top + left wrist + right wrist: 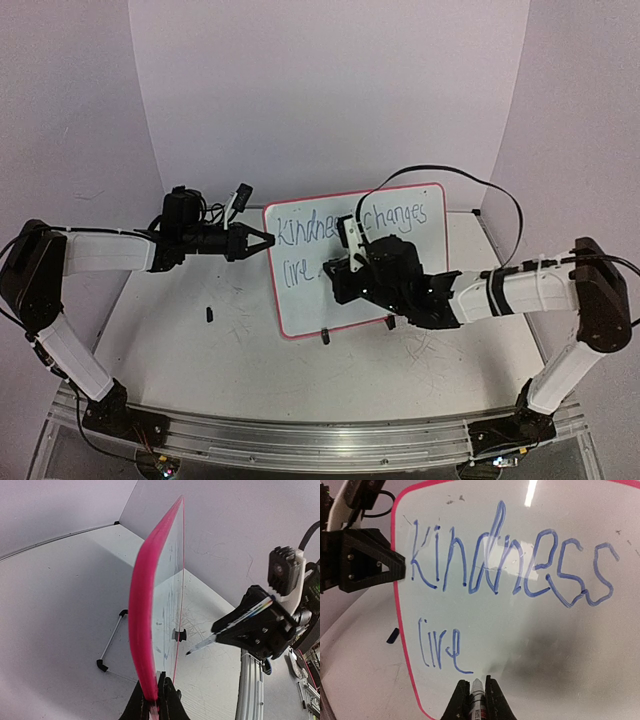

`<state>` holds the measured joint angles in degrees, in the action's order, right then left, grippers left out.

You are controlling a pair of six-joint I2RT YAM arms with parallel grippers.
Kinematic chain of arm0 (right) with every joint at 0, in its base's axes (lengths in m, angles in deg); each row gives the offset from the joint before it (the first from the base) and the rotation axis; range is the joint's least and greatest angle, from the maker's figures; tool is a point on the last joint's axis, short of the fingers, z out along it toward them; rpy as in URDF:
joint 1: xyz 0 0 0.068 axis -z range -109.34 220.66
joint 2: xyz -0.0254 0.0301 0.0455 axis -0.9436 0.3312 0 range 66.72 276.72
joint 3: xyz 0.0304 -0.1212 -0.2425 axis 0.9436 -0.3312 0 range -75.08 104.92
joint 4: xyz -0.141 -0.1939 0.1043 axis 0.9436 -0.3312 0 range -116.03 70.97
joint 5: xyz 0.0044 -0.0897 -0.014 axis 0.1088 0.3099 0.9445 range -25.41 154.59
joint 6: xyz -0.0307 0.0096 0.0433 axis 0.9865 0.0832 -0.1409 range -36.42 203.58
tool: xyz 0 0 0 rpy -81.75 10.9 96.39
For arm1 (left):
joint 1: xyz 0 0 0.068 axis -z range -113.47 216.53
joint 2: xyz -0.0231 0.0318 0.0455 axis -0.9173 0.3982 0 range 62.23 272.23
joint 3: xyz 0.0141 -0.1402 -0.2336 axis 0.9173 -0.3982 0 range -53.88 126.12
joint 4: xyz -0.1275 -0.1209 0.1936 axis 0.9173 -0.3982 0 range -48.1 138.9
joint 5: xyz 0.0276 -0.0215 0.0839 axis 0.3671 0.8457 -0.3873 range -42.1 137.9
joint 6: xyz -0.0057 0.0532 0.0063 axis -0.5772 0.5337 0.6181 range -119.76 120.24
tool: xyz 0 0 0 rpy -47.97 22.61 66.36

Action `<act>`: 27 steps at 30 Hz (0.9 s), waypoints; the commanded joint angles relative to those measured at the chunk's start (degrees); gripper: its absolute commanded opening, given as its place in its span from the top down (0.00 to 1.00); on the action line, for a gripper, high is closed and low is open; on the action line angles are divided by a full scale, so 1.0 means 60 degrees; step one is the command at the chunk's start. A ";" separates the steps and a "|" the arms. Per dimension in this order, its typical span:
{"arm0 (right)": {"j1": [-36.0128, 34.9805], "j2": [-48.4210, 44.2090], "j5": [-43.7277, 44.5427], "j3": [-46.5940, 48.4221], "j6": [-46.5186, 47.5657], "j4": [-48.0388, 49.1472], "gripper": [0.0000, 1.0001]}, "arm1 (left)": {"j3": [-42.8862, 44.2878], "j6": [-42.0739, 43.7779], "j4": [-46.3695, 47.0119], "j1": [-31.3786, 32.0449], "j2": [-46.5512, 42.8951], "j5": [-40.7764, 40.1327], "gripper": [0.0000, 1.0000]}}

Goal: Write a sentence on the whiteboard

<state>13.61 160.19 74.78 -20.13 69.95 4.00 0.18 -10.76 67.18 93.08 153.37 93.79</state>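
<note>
Whiteboard (305, 300) stands upright at centre frame in the top view, on the white tabletop (230, 350) — its left edge pinched by the left gripper (258, 241). Its blue sentence (510, 565) reads "Kindness changes", with "live" on a second line. Right gripper (475, 685) is clenched on a marker (202, 645) — tip close under "live", at the wrist view's bottom centre.

Left end effector (264, 241) closed, reaching right; right end effector (476, 694) closed, reaching left.
</note>
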 commanded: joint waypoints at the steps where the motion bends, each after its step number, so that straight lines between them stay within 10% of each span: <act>1: 0.0220 -0.1548 -0.2101 -0.0398 0.0787 0.0747 1.00 | 0.0291 0.0931 -0.0249 0.0103 -0.0037 -0.0268 1.00; 27: 0.0139 -0.0065 -0.1893 0.0437 0.1226 0.0476 1.00 | 0.0297 0.1086 -0.0380 0.0103 -0.0139 -0.0427 1.00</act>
<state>14.39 159.35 62.30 -20.05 78.57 5.90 0.45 -10.13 66.81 93.23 153.37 93.96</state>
